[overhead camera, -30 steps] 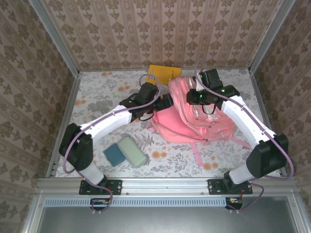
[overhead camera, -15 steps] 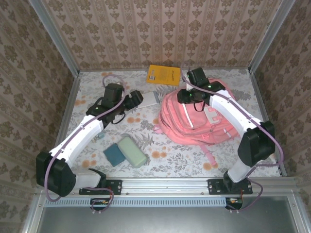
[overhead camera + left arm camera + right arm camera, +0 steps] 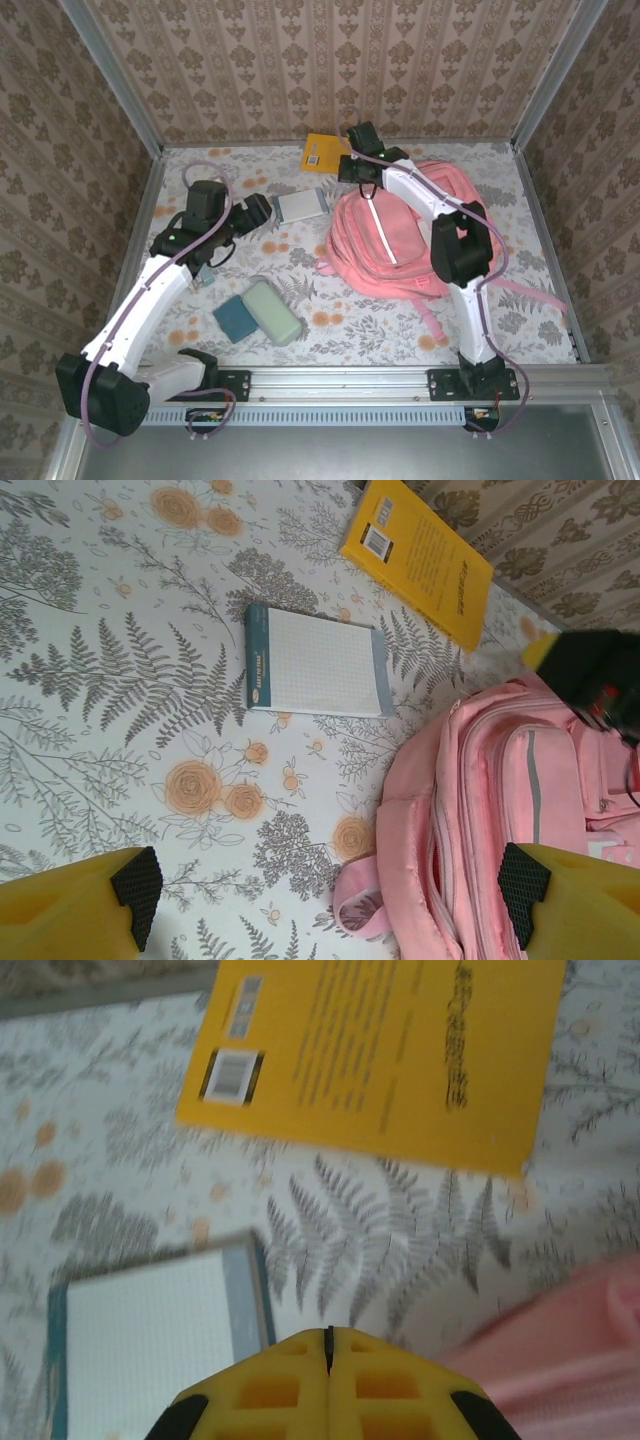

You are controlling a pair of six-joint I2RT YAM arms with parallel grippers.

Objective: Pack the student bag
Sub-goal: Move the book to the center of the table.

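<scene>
The pink student bag (image 3: 400, 235) lies flat right of centre, its zipped edge and a small loop also in the left wrist view (image 3: 480, 810). My left gripper (image 3: 258, 211) hovers left of the bag, open wide with nothing between the pads (image 3: 330, 890). A white grid notepad (image 3: 302, 204) (image 3: 315, 662) lies just ahead of it. My right gripper (image 3: 353, 166) is shut and empty (image 3: 328, 1335), over the tablecloth between the notepad (image 3: 150, 1350) and a yellow book (image 3: 330, 152) (image 3: 390, 1050) at the back wall.
A pale green case (image 3: 272, 311) and a blue pad (image 3: 235, 318) lie near the front left. Pink straps (image 3: 535, 295) trail toward the right wall. Papered walls close in the table on three sides. Open cloth lies at the far left (image 3: 190, 185).
My left gripper has pulled back left, away from the bag. My right gripper has left the bag's top and swung to the back left, toward the yellow book. The bag has settled flatter.
</scene>
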